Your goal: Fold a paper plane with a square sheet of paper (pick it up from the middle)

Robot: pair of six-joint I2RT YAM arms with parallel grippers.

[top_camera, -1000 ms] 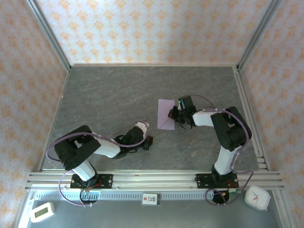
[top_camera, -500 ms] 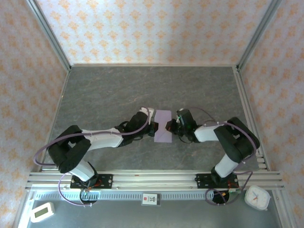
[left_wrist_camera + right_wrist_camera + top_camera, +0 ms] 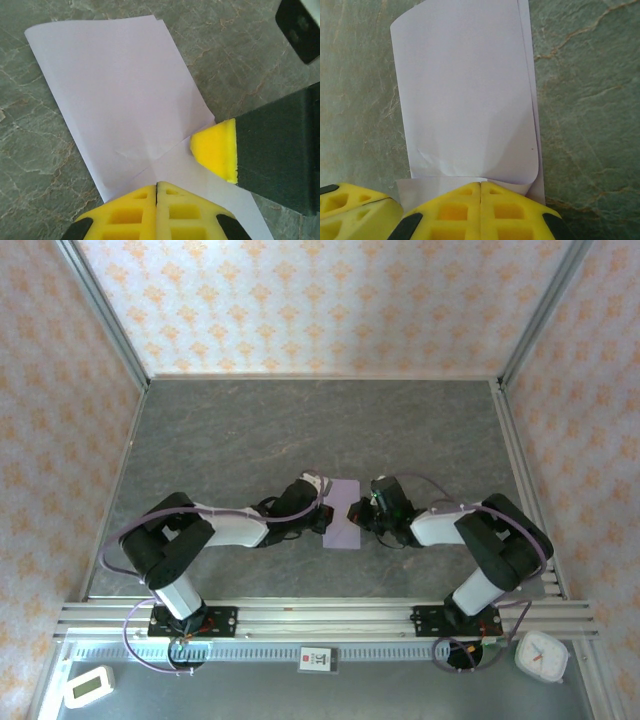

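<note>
Paper [image 3: 343, 513], folded over into a lilac rectangle with its layers slightly offset, lies flat on the grey table [image 3: 250, 430] near the middle, between the two grippers. Left gripper [image 3: 156, 186] has its yellow fingers pressed together, tips down on the paper's left edge. Right gripper [image 3: 480, 186] is likewise closed tight, tips on the opposite edge, and whether either pinches the paper I cannot tell.

top camera high overhead; wrist cameras close, both facing paper [image 3: 125, 90]
</note>
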